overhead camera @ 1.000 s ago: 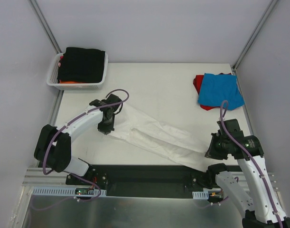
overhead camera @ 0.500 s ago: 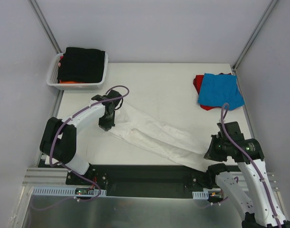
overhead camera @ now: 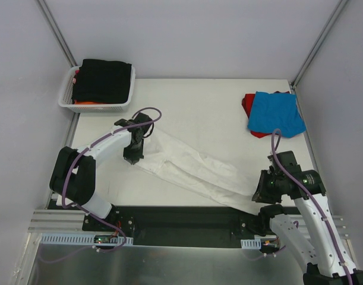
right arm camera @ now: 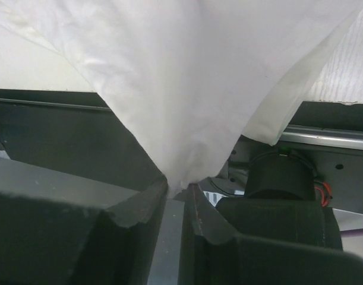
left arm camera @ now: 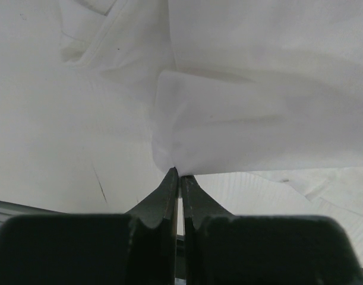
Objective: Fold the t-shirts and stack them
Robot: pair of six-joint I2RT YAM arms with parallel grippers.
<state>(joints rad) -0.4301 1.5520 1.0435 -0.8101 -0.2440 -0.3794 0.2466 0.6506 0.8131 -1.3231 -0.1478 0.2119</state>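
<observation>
Right wrist view shows the right gripper letting go of a thin corner of the white t-shirt, stretched diagonally over the table to the left gripper clamped on its other end, so any further pull may tug that corner free.

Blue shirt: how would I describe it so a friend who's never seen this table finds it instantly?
Look at the white table, then its far right corner, where two shirts lie stacked. The blue t-shirt is the top one, covering most of a red t-shirt. It is the only blue item; the white t-shirt stretches across the middle.
</observation>
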